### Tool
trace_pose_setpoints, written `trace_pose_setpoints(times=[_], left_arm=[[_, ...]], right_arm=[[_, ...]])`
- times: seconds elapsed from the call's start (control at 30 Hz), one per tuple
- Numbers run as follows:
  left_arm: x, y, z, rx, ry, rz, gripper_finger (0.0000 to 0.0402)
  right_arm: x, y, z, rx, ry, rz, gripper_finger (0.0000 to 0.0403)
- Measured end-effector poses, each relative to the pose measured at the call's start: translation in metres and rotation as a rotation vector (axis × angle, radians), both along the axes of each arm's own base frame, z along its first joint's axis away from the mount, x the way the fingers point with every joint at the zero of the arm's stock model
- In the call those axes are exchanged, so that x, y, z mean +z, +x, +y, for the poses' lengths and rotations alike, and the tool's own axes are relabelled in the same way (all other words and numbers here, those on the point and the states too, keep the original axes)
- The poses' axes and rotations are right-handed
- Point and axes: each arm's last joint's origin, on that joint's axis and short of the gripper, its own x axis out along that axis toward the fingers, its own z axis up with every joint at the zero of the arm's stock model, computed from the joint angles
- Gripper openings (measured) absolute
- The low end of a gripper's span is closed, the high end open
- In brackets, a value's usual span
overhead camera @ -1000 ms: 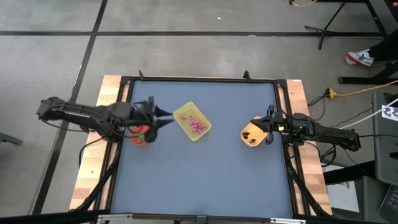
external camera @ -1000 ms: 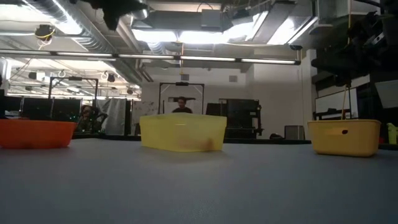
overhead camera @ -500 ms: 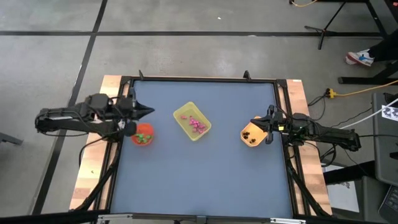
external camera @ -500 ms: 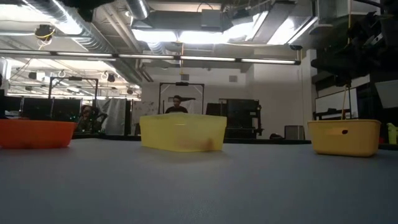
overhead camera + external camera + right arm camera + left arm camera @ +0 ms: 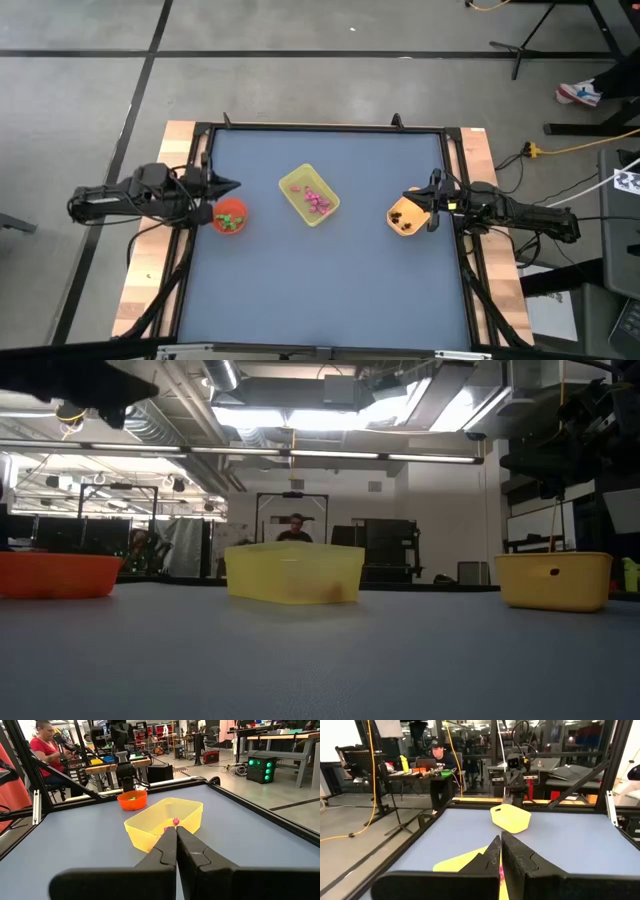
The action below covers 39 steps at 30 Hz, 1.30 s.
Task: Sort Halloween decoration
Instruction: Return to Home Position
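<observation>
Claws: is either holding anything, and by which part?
Nothing is held. The left claw and the right claw are both shut, with nothing between their fingers.

**Four Views, One Scene**

From high overhead we look straight down on the whole table (image 5: 320, 290), both arms and the floor (image 5: 300, 60) around it. Our low view sits at table-top height, close to the surface, facing level across it into the room beyond. With the high view it shares the yellow tray (image 5: 293, 573), the red bowl (image 5: 55, 574) and the orange bowl (image 5: 553, 580). From the left wrist we look past the left gripper (image 5: 500, 840) across the table toward the right arm (image 5: 514, 770). From the right wrist we look past the right gripper (image 5: 176, 830) the opposite way, toward the red bowl. Both wrist views share the tray.
</observation>
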Motion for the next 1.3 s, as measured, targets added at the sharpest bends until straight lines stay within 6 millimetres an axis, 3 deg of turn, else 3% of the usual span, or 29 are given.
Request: trace_pose_setpoints(times=[0.2, 0.4, 1.03, 1.3], left_arm=[[-0.020, -0.009, 0.000, 0.001, 0.003, -0.047, 0.0000], [-0.023, -0.008, 0.000, 0.005, 0.003, -0.042, 0.0000], [-0.074, 0.014, 0.001, 0.010, 0.003, -0.050, 0.0000], [-0.086, 0.018, 0.000, -0.049, 0.019, -0.064, 0.0000]], right_arm=[[0.000, 0.000, 0.000, 0.000, 0.000, -0.001, 0.0001], [0.000, 0.000, 0.000, -0.004, 0.000, -0.001, 0.0001], [0.000, 0.000, -0.001, -0.019, -0.022, 0.005, 0.0001], [-0.001, 0.000, -0.001, -0.019, -0.023, 0.011, 0.0001]])
